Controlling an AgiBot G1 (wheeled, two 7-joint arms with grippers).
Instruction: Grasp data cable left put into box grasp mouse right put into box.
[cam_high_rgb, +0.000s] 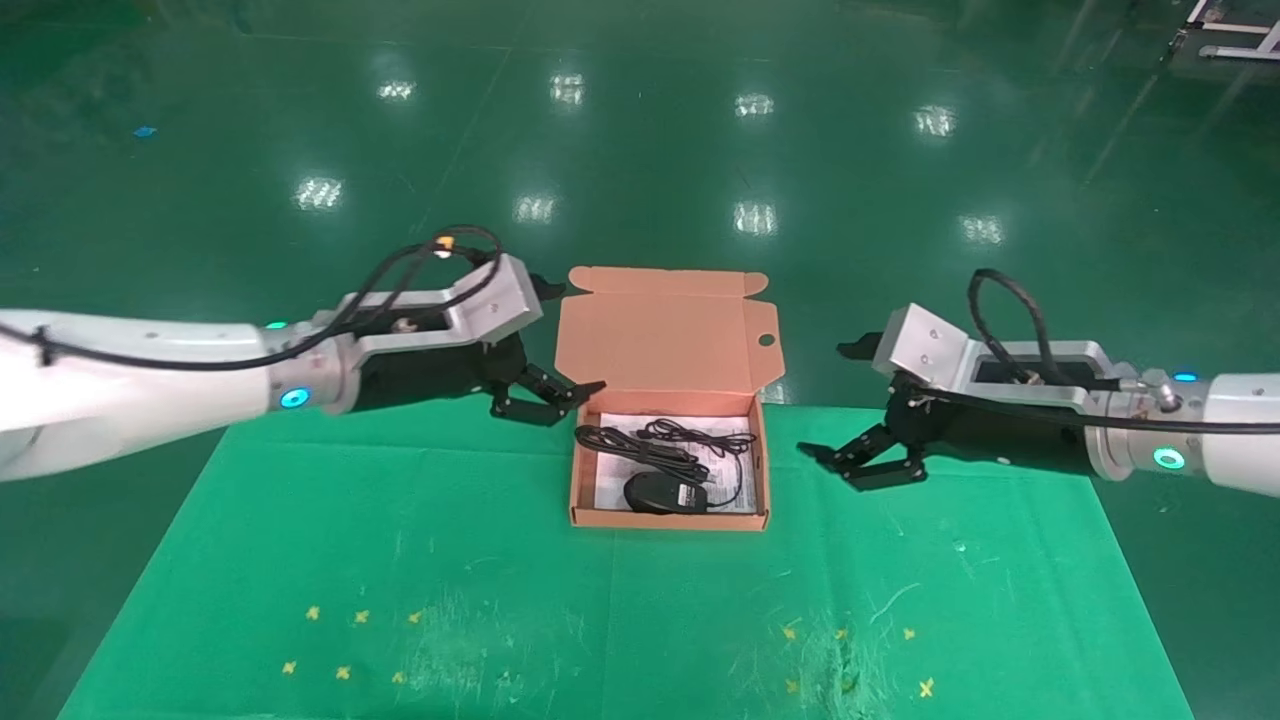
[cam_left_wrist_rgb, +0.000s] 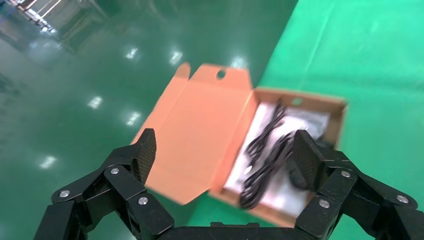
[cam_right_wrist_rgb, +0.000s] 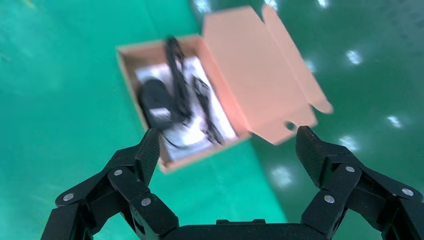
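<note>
The orange-brown box (cam_high_rgb: 574, 478) stands open at the far middle of the green mat, its lid (cam_high_rgb: 660, 330) tilted back. Inside, on a white sheet, lie the data cable (cam_high_rgb: 640, 449) and the black mouse (cam_high_rgb: 662, 492) with its thin cord (cam_high_rgb: 728, 440). The box also shows in the left wrist view (cam_left_wrist_rgb: 338, 106) and the right wrist view (cam_right_wrist_rgb: 131, 48). My left gripper (cam_high_rgb: 555, 395) is open and empty, just left of the box's far corner. My right gripper (cam_high_rgb: 862, 462) is open and empty, to the right of the box above the mat.
The green mat (cam_high_rgb: 400, 560) covers the table, with small yellow cross marks (cam_high_rgb: 340, 640) near its front. Beyond the table's far edge is shiny green floor (cam_high_rgb: 640, 150).
</note>
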